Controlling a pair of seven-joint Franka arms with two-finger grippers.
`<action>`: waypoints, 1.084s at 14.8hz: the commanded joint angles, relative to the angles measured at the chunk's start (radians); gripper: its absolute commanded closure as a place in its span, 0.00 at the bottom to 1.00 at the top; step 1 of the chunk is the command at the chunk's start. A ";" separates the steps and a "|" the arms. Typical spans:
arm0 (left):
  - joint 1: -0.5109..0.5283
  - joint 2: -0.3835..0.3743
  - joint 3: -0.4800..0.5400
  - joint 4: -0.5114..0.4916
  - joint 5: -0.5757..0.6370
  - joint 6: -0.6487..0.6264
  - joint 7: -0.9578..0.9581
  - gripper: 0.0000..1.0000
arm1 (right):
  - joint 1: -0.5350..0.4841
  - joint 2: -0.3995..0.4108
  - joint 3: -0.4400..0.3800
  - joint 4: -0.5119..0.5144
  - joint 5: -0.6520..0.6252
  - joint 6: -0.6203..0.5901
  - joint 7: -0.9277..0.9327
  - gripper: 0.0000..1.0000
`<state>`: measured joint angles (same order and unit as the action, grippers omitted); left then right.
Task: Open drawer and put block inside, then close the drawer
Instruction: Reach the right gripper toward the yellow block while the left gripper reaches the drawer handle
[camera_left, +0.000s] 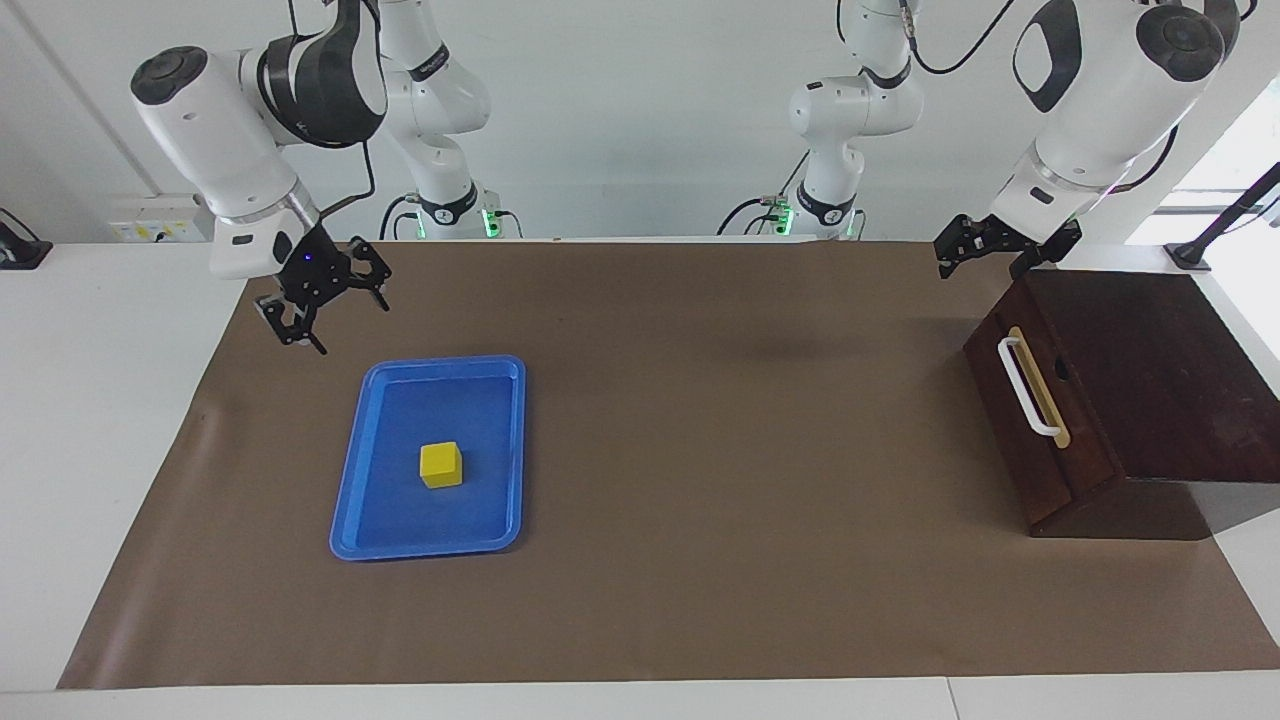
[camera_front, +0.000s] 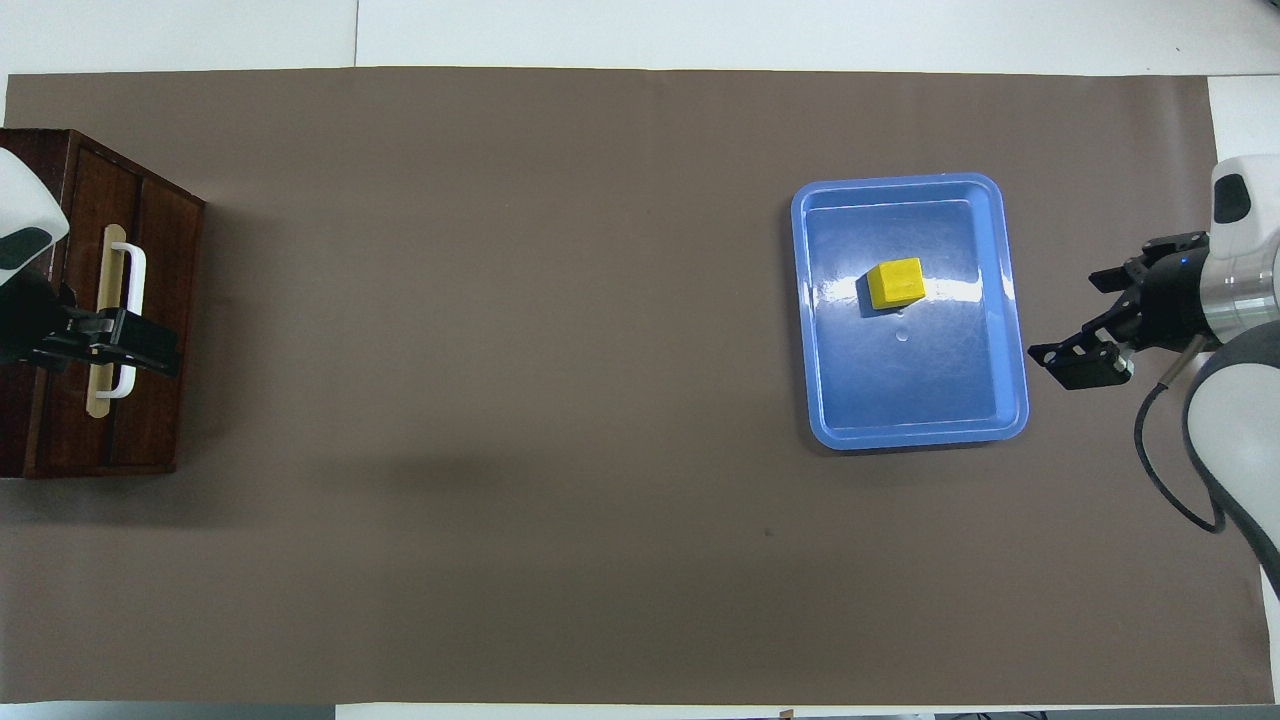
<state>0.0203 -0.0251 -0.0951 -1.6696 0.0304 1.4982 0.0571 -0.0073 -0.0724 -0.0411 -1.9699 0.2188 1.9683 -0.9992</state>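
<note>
The dark brown drawer (camera_left: 1005, 425) sits closed in its wooden box (camera_left: 1150, 370) at the left arm's end of the table, its white bar handle (camera_left: 1028, 388) facing the table's middle. The yellow block (camera_left: 441, 465) lies in a blue tray (camera_left: 440, 362) toward the right arm's end. My left gripper (camera_left: 983, 265) is open and empty, raised above the box's handle. In the overhead view the left gripper (camera_front: 160, 350) covers part of the handle (camera_front: 135, 270). My right gripper (camera_left: 335, 315) is open and empty, raised beside the middle of the tray's outer side.
A brown mat (camera_left: 700, 450) covers the table between the tray and the box. In the overhead view the block (camera_front: 895, 283) lies in the half of the tray (camera_front: 900, 180) farther from the robots. The right gripper (camera_front: 1070, 315) hangs just off the tray's edge.
</note>
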 joint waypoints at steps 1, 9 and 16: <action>0.004 -0.010 0.000 0.001 -0.003 -0.006 0.000 0.00 | -0.037 0.078 0.001 -0.007 0.153 0.059 -0.284 0.00; -0.009 -0.009 -0.002 0.002 -0.003 0.004 0.003 0.00 | -0.086 0.218 0.001 -0.009 0.430 0.041 -0.948 0.00; -0.013 -0.012 -0.008 0.001 -0.003 0.005 -0.009 0.00 | -0.142 0.414 0.001 0.109 0.579 -0.085 -1.264 0.00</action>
<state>0.0170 -0.0251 -0.1081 -1.6693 0.0304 1.4995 0.0571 -0.1445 0.3015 -0.0474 -1.9184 0.7697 1.9162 -2.1772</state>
